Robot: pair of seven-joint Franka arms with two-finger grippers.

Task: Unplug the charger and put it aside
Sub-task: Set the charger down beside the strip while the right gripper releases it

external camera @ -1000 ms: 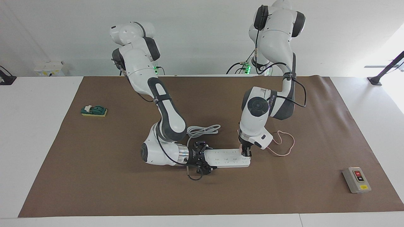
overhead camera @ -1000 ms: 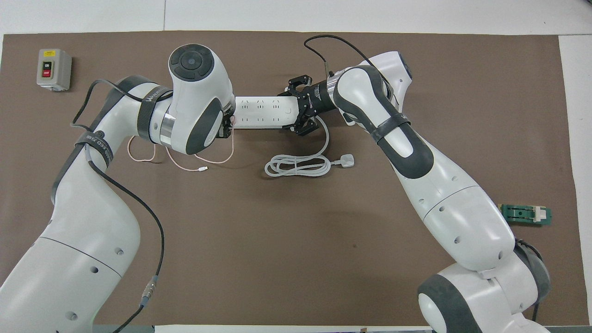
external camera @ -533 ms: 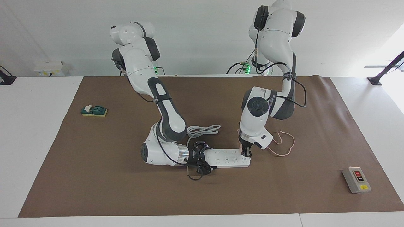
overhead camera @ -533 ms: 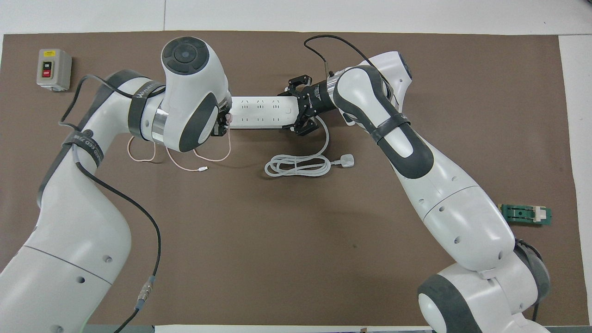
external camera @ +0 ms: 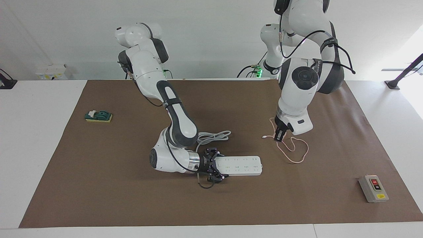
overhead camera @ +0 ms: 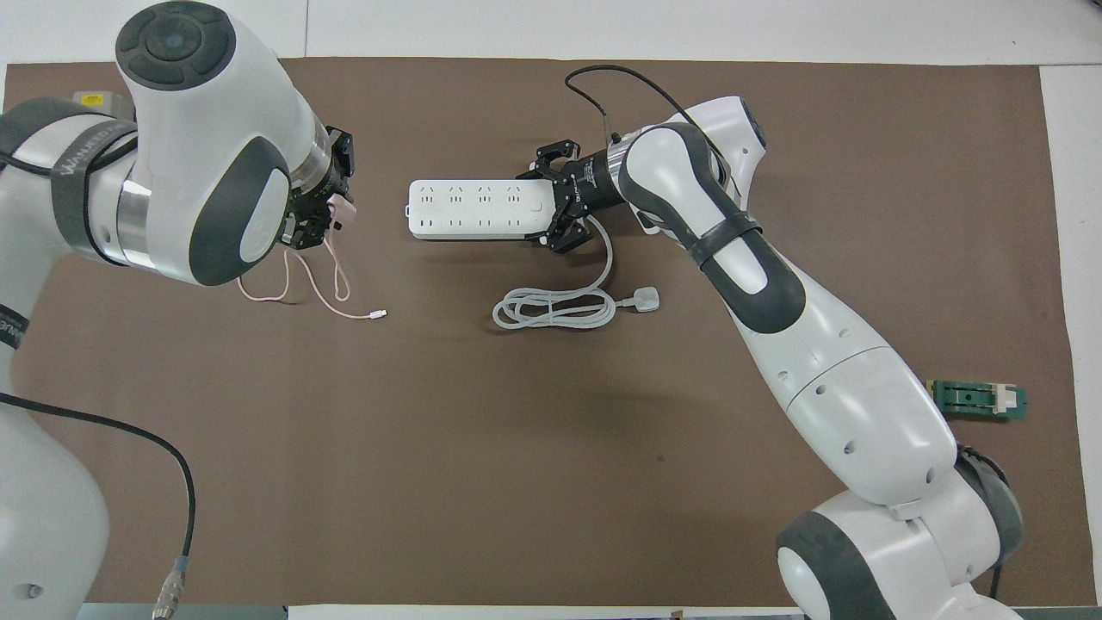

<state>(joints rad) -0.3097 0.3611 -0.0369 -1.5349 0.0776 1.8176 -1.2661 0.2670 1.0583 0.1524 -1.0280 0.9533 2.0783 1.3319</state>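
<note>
The charger (overhead camera: 345, 208), a small pale pink cube, is out of the power strip and held in my left gripper (external camera: 278, 138), which is shut on it above the brown mat, toward the left arm's end of the table. Its thin pink cable (external camera: 295, 152) hangs down and lies looped on the mat, also seen in the overhead view (overhead camera: 297, 288). The white power strip (external camera: 243, 165) lies flat on the mat. My right gripper (external camera: 215, 169) is open around the strip's end toward the right arm's side. The left gripper (overhead camera: 330, 217) and right gripper (overhead camera: 555, 207) also show from above.
The strip's thick white cord (overhead camera: 551, 308) lies coiled with its plug (overhead camera: 646, 300), nearer to the robots than the strip. A grey switch box (external camera: 373, 188) sits at the left arm's end, a green and yellow block (external camera: 98, 115) at the right arm's end.
My left gripper has lifted off the power strip with the charger and moved toward the left arm's end, dragging the pink cable. The right gripper stays around the strip, which barely shifted.
</note>
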